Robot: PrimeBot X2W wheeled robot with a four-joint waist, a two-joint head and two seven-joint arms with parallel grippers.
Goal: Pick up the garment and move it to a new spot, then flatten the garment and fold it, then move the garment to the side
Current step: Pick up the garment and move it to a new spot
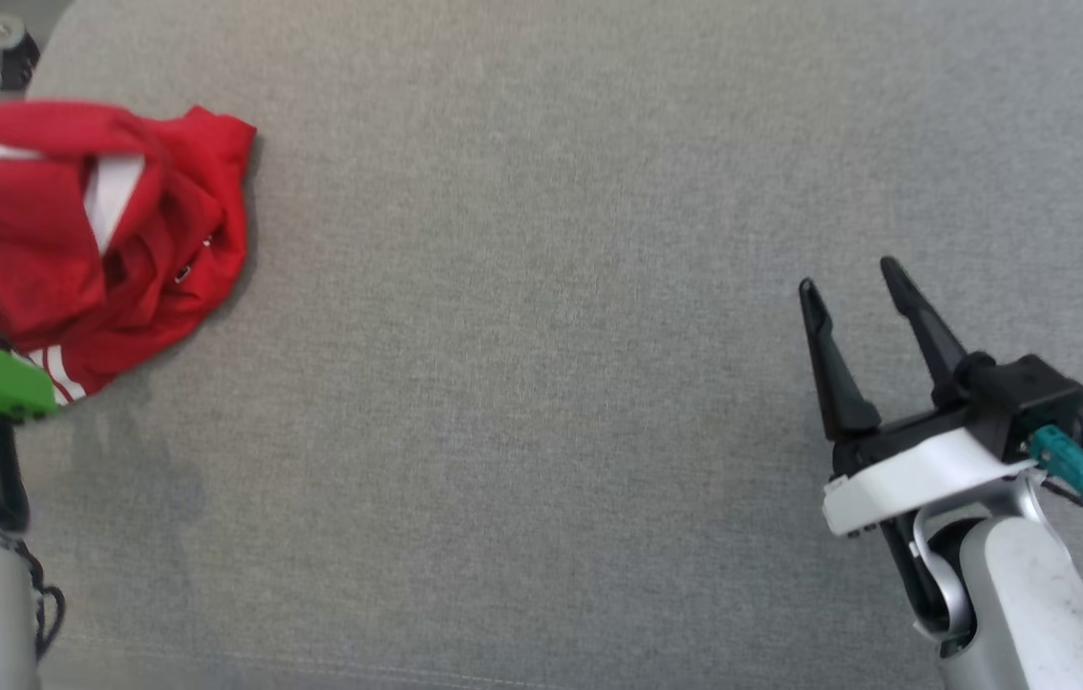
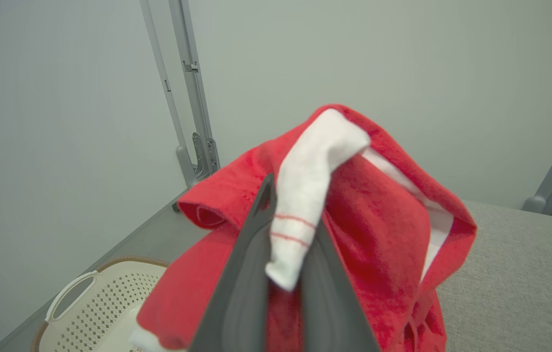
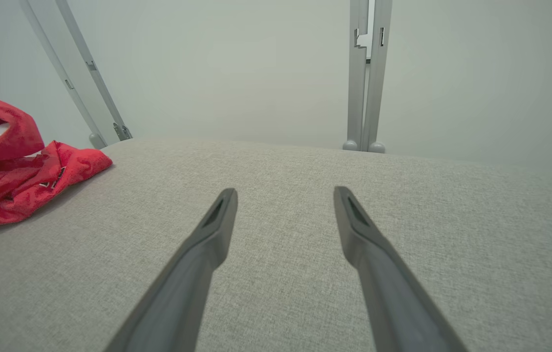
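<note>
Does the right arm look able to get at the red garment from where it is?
Probably yes, though it is a long reach. The grey surface between the open right gripper and the garment is bare; the left gripper pinches it at the far left.

bench (image 1: 599,383): flat top covered in light grey woven fabric, with a faint seam line along the near edge
on it: one red garment (image 1: 72,240) with white bands, bunched into a heap, not flat
garment spot: robot's far left of the bench, close to the left edge
garment contact: lower folds rest on the fabric, upper part is raised off it
far edge: grey metal uprights (image 3: 366,73) stand just behind it
</note>
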